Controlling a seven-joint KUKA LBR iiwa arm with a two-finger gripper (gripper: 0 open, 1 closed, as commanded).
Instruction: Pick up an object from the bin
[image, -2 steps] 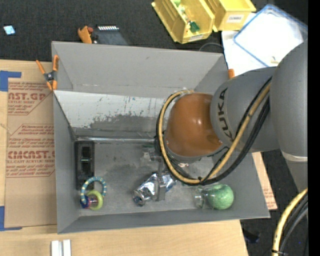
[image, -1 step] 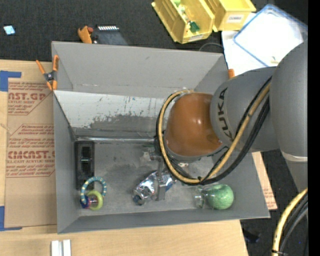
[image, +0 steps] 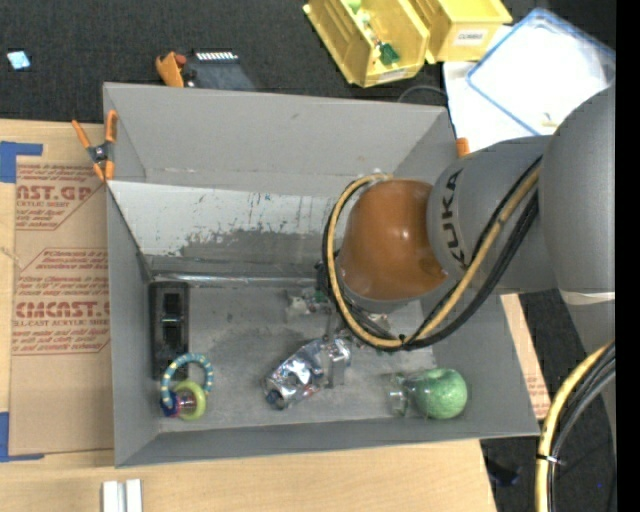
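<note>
A: The big grey arm (image: 540, 230) reaches in from the right across the grey metal bin (image: 270, 140), and its orange cover (image: 390, 240) hangs over the middle of the floor, ringed by black and yellow cables (image: 345, 300).

B: And below that cover, the gripper (image: 335, 358) is low over the floor, right at the upper right end of a crumpled silver thing (image: 295, 378) lying front and centre. Open, closed or gripping, it cannot be told; the tip merges with the shiny wrapper.

A: Around it, a green round thing (image: 440, 393) with a grey stub on its left sits near the front right corner, close to the gripper's right but apart from the silver one.

B: A black oblong box (image: 168, 322) lies along the left wall, well apart.

A: Just in front of that box is a ring of coloured beads (image: 187, 388), in the front left corner.

B: Smallest of all is a pale scrap (image: 298, 300) near the back wall, just left of the cables. Between silver thing and gripper, no other object stands.
</note>
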